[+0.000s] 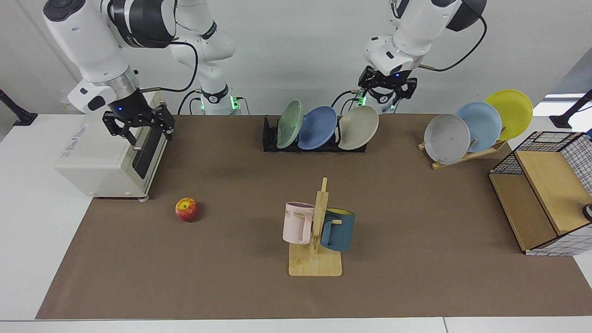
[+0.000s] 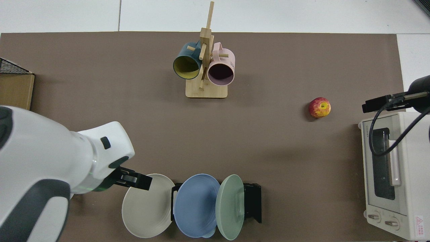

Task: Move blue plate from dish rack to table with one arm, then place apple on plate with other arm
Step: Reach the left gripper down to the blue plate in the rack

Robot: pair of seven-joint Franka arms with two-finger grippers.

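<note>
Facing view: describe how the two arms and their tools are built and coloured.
Both arms are glossy white rounded segments with black joint bands and thin black cables looping alongside. Each base glows green. The right tool and left tool are black two-finger units, the right one below a silvery wrist ring, each showing a small blue light.

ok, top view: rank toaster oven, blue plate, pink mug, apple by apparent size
1. toaster oven, cut off at the frame edge
2. blue plate, tilted in the rack, so foreshortened
3. pink mug, raised on its stand, so nearer the camera
4. apple
</note>
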